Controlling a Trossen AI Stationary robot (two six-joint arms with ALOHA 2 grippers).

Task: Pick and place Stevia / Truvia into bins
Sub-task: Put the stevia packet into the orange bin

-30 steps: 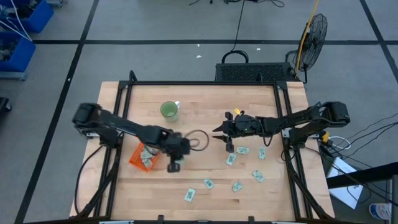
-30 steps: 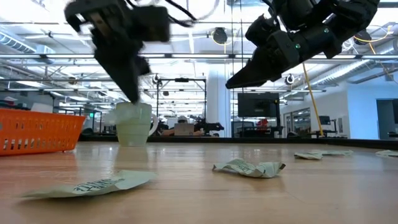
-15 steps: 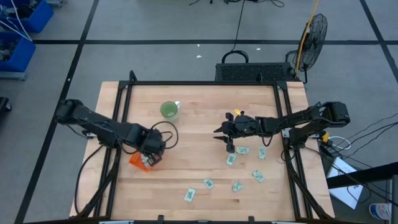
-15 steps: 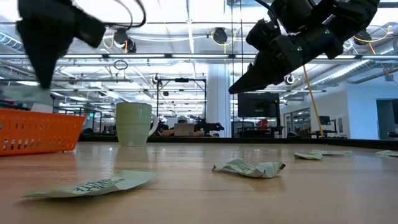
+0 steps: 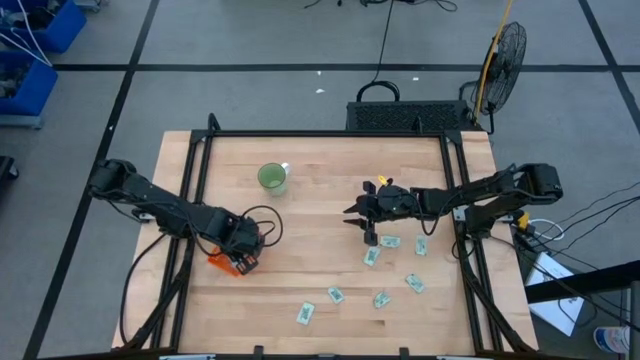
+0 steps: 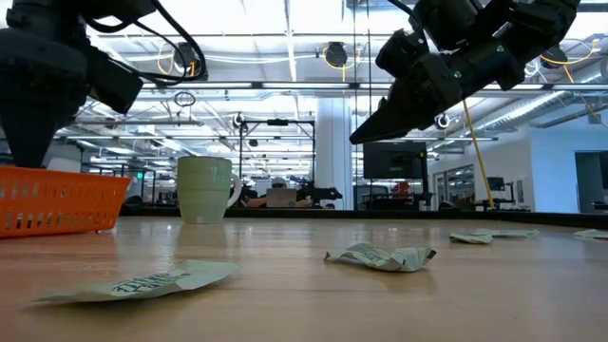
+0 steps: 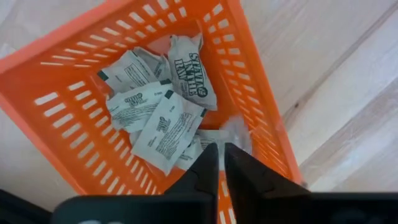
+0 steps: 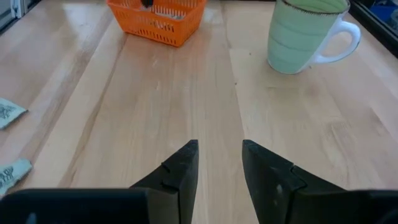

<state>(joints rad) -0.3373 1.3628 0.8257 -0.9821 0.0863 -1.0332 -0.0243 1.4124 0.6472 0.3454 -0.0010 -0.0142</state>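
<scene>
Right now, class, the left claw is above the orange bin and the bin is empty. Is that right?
Not quite. The left claw is above the bin, but the bin is not empty: the left wrist view shows several packets lying inside it.

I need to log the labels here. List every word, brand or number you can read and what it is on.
"STEVIA IN THE RAW", as best it reads, on one packet in the orange bin.
Print on the other packets in the bin: too small to read.
Print on the near packet on the table: blurred, unreadable.
Green cup: no text visible.
</scene>
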